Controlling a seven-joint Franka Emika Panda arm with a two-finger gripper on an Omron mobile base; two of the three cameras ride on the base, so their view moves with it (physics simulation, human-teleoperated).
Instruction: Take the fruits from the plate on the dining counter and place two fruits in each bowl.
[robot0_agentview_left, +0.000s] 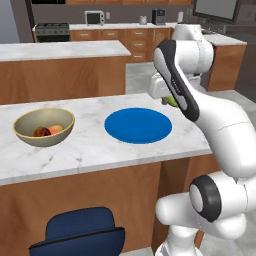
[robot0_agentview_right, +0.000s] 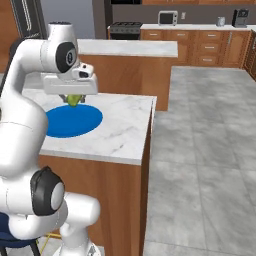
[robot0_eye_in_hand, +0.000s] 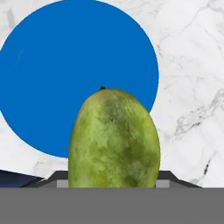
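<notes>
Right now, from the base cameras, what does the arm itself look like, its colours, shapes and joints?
The arm is made of smooth, rounded glossy white links. Black bands mark the joints: a round black ring with a grey cap low on the arm and a long black strip along the upper link. The hand is a flat, boxy white block with a small dark spot. No cables or lettering are visible.

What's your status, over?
Gripper shut on green fruit, held above blue plate. Plate bare. Beige bowl holds two fruits. Nothing in the way.
</notes>
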